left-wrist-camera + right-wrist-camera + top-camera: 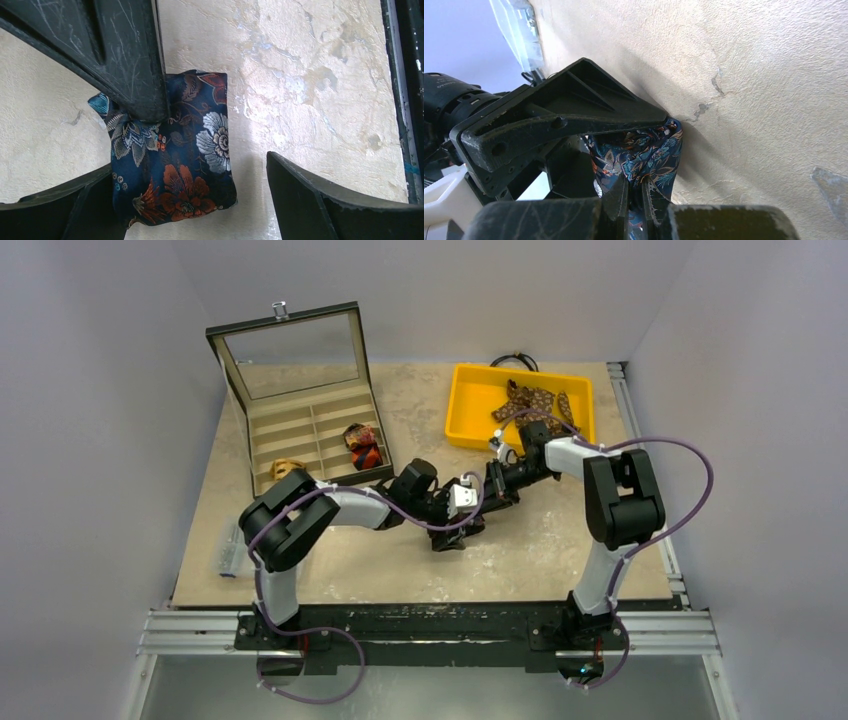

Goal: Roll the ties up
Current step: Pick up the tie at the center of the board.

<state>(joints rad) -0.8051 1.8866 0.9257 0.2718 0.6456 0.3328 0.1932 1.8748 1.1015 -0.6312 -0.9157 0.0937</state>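
Beige tabletop [560, 540] | left arm [345, 505] bent inward, left claw [189, 167] wide | right arm [620, 500] folded inward, right claw [634, 197] pinching navy tie [180, 150]

The only writing is a short line of small white lettering on the black motor housing [445, 92] in the right wrist view. It seems too blurred to read.

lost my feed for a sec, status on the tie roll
Left gripper jaws open, straddling navy floral tie. Right gripper jaws shut on its fabric. Tie lies bunched on table. Only the two grippers crowd it.
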